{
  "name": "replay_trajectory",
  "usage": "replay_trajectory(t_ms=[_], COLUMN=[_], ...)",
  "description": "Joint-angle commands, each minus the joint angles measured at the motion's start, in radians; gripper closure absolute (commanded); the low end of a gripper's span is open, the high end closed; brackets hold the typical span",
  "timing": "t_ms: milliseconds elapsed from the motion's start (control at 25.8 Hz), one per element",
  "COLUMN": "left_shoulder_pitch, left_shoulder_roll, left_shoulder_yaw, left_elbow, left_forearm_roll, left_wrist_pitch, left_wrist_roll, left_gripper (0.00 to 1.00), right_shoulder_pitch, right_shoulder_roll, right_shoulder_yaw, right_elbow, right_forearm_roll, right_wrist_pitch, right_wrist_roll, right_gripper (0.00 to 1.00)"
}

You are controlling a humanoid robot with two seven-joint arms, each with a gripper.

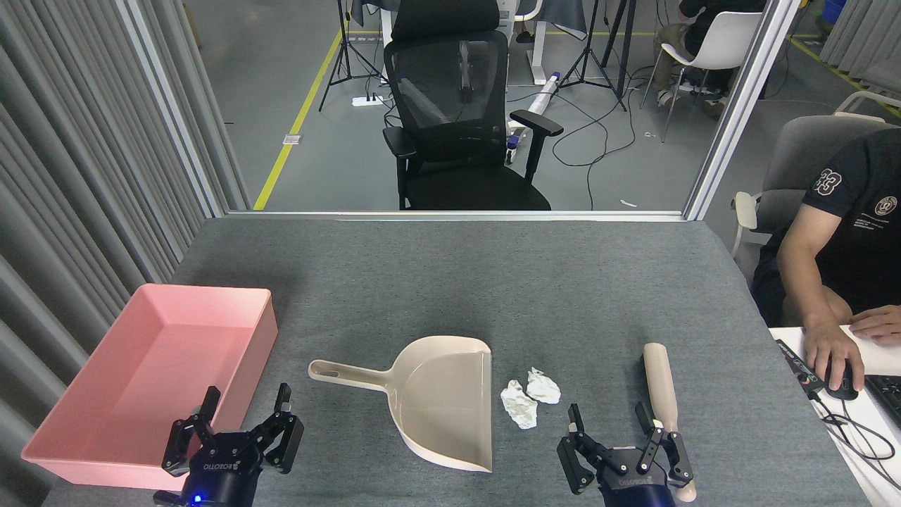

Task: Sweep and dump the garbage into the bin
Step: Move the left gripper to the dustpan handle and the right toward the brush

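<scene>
Two crumpled white paper wads, the garbage point(529, 396), lie on the grey table just right of a beige dustpan point(440, 401) whose handle points left. The pink bin point(158, 373) stands at the table's left edge and holds nothing I can see. A beige brush handle point(660, 387) lies to the right of the wads. My left gripper point(244, 407) is open, low at the front, between the bin and the dustpan handle. My right gripper point(609, 421) is open, in front of the wads, its right finger beside the brush handle.
A person sits at the right with a hand on a mouse point(841, 387) at a white desk. A black office chair point(461, 120) stands beyond the table's far edge. Grey curtains hang on the left.
</scene>
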Motion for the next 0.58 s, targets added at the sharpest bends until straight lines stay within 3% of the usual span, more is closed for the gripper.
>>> replay_trajectory(t_ms=[0,349,543], left_shoulder_pitch=[0.003,-0.004,-0.011], left_shoulder_roll=[0.000,0.004,0.007], left_shoulder_yaw=[-0.002,-0.005,0.009], left_elbow=[0.001,0.006,0.025], left_forearm_roll=[0.001,0.001,0.002], left_wrist_pitch=[0.002,-0.008,0.012], left_wrist_roll=[0.001,0.022,0.157], left_gripper=[0.01,0.01,0.01], right_shoulder_pitch=[0.000,0.000,0.000], right_shoulder_roll=[0.004,0.012,0.027], right_shoulder_yaw=[0.000,0.000,0.000], right_elbow=[0.000,0.000,0.000], right_forearm_roll=[0.000,0.000,0.000], right_wrist_pitch=[0.001,0.004,0.007], right_wrist_roll=[0.002,0.002,0.002], right_gripper=[0.02,0.02,0.02])
